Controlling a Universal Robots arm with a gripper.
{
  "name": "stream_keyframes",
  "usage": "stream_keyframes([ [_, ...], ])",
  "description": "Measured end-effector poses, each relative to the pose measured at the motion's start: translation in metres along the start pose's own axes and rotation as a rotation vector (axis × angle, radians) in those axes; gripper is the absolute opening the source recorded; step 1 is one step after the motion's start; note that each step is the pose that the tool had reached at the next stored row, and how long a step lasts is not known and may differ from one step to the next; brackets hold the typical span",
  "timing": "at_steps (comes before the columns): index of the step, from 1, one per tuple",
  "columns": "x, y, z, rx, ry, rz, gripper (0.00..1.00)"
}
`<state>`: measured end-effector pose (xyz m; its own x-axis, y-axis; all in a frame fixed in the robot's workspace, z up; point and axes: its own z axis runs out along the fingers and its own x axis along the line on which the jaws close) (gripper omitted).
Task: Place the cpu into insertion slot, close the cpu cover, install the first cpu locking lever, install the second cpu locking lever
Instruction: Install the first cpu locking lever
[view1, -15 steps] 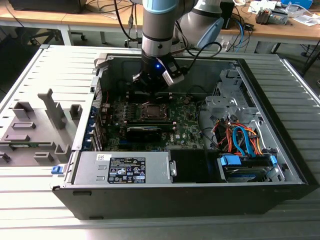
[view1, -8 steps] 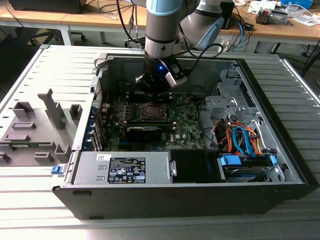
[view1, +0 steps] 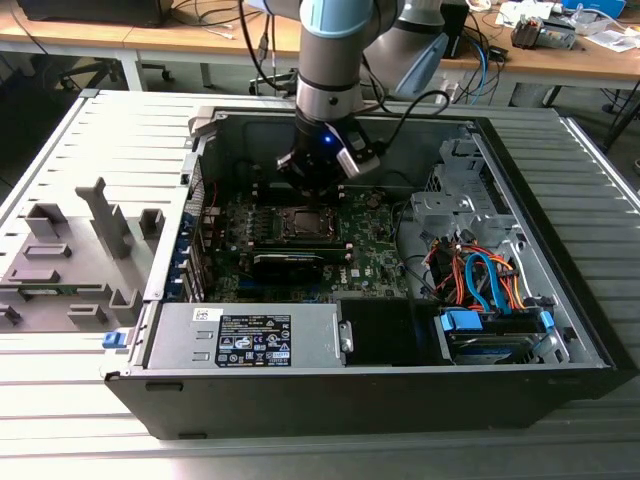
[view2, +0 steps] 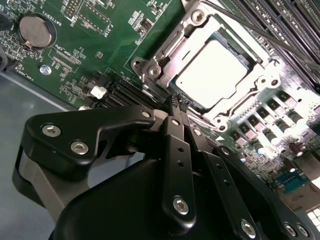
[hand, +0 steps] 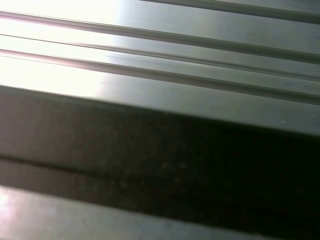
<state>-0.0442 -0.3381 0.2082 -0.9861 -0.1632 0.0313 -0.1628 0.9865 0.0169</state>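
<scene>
We found the end effector clenched on nothing, tips pressed together; just beyond them the cpu sat in the insertion slot, the cpu cover lying flat around it.

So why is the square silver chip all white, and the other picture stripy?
In the second wrist view, glare bleaches the flat silver-grey square cpu; in the first wrist view, glare whitens part of a grey ridged metal surface, beside a dark shadowy band.
</scene>
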Motion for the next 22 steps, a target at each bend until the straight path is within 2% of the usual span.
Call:
stream_keyframes([
  [7, -0.0033, -0.0006, 0.0017, 0.0009, 0.0002, -0.003, 0.11],
  [22, -0.0039, -0.0035, 0.0024, 0.0012, 0.0003, -0.004, 0.11],
])
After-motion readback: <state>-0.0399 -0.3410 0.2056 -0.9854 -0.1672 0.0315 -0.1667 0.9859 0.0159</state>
